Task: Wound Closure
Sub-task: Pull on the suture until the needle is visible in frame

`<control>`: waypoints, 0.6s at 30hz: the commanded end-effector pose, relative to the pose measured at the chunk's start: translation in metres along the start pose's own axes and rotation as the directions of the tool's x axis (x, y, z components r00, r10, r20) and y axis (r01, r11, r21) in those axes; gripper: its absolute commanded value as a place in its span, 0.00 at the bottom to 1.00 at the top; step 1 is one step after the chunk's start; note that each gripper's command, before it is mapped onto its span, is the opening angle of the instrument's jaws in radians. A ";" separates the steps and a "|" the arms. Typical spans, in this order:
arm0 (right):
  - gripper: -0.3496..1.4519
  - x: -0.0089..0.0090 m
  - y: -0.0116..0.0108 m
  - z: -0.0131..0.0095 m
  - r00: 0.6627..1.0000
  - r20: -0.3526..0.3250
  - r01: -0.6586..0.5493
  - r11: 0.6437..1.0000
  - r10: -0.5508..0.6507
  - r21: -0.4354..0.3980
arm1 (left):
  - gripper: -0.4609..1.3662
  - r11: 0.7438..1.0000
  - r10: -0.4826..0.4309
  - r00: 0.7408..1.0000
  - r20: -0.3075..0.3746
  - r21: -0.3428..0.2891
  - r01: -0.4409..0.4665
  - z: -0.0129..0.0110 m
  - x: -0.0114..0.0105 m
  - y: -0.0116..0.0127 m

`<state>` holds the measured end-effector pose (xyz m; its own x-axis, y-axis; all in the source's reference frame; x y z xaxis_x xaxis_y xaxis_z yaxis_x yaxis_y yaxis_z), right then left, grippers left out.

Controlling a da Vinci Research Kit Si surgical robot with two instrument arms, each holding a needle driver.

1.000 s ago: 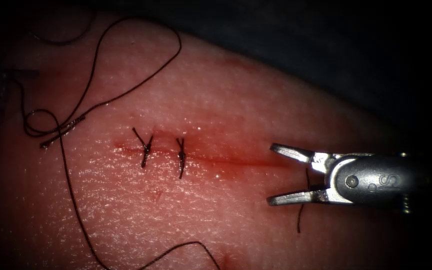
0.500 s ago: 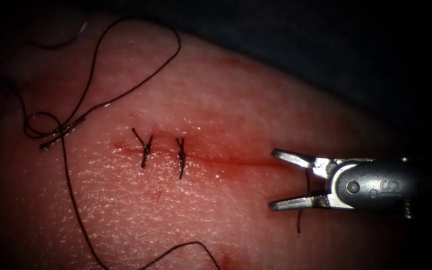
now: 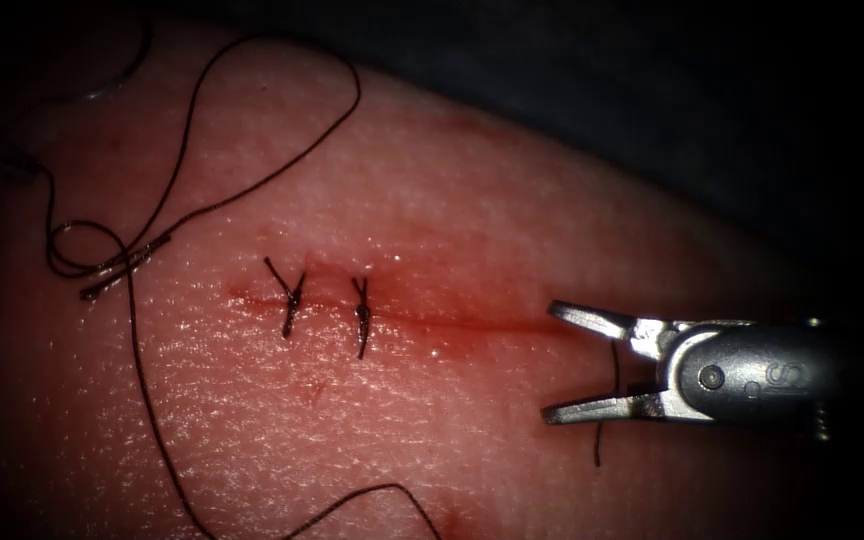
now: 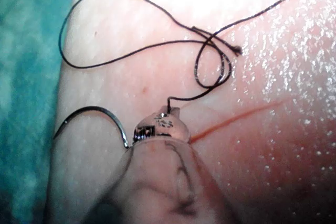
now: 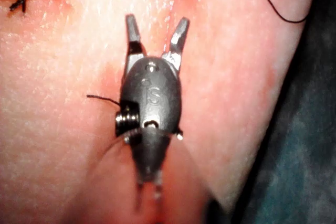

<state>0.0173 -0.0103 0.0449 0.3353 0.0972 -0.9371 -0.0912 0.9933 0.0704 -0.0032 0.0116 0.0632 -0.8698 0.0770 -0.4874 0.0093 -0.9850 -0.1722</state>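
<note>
My right tool (image 3: pixel 549 360) straddles the cut's (image 3: pixel 472 322) unstitched right end, jaws apart and empty. The needle (image 4: pixel 89 109) is out of the tissue (image 4: pixel 273 171), beside the left tool (image 4: pixel 157 128). I cannot tell its grip.

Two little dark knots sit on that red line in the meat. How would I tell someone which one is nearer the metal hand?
Find the tissue and follow the cut along it toward the right hand, which hangs open and holds nothing. Of the two stitches, take the right stitch: it stands nearly straight across the cut, whereas the left stitch forks into a Y.
</note>
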 end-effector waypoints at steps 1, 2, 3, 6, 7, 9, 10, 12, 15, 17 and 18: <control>0.76 0.0000 0.0001 -0.0001 1.000 0.000 0.000 1.000 0.000 0.000 | 0.06 1.000 -0.004 1.000 0.001 -0.008 0.004 -0.0002 0.0004 0.0003; 0.76 0.0000 0.0001 -0.0002 1.000 0.000 0.000 1.000 0.000 0.001 | 0.06 1.000 -0.008 1.000 0.002 -0.008 0.008 -0.0004 0.0007 0.0005; 0.76 0.0000 0.0001 -0.0003 1.000 -0.002 0.000 1.000 0.000 -0.001 | 0.06 1.000 -0.011 1.000 0.000 -0.006 0.011 -0.0005 0.0011 0.0007; 0.76 0.0000 0.0003 -0.0006 1.000 -0.005 -0.001 1.000 0.001 -0.001 | 0.06 0.999 -0.032 0.999 -0.016 0.009 0.032 -0.0017 0.0037 0.0015; 0.76 0.0000 0.0003 -0.0007 1.000 -0.005 -0.001 1.000 0.001 -0.001 | 0.06 0.999 -0.038 0.999 -0.022 0.010 0.038 -0.0018 0.0042 0.0016; 0.76 0.0000 0.0003 -0.0008 1.000 -0.007 -0.001 1.000 0.001 -0.003 | 0.06 0.999 -0.039 0.999 -0.032 0.015 0.040 -0.0023 0.0063 0.0021; 0.76 0.0000 0.0003 -0.0008 1.000 -0.007 -0.001 1.000 0.001 -0.003 | 0.06 0.999 -0.044 0.998 -0.032 0.013 0.045 -0.0024 0.0070 0.0022; 0.76 0.0000 0.0003 -0.0009 1.000 -0.008 -0.001 1.000 0.001 -0.002 | 0.06 0.999 -0.050 0.997 -0.051 0.013 0.051 -0.0023 0.0099 0.0029; 0.76 0.0000 0.0003 -0.0009 1.000 -0.010 -0.007 1.000 0.007 -0.004 | 0.06 0.999 -0.044 0.995 -0.085 0.000 0.044 -0.0017 0.0134 0.0039; 0.76 0.0000 0.0002 -0.0010 1.000 -0.010 -0.007 1.000 0.007 -0.004 | 0.06 0.999 -0.029 0.993 -0.111 -0.023 0.027 -0.0009 0.0161 0.0048; 0.76 -0.0001 0.0002 -0.0010 1.000 -0.010 -0.007 1.000 0.007 -0.003 | 0.06 0.999 -0.023 0.992 -0.124 -0.028 0.019 -0.0002 0.0181 0.0054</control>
<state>0.0163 -0.0101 0.0446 0.3253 0.1029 -0.9400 -0.0979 0.9924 0.0747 -0.0196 0.0075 0.0530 -0.8028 0.1184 -0.5843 0.0012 -0.9798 -0.2002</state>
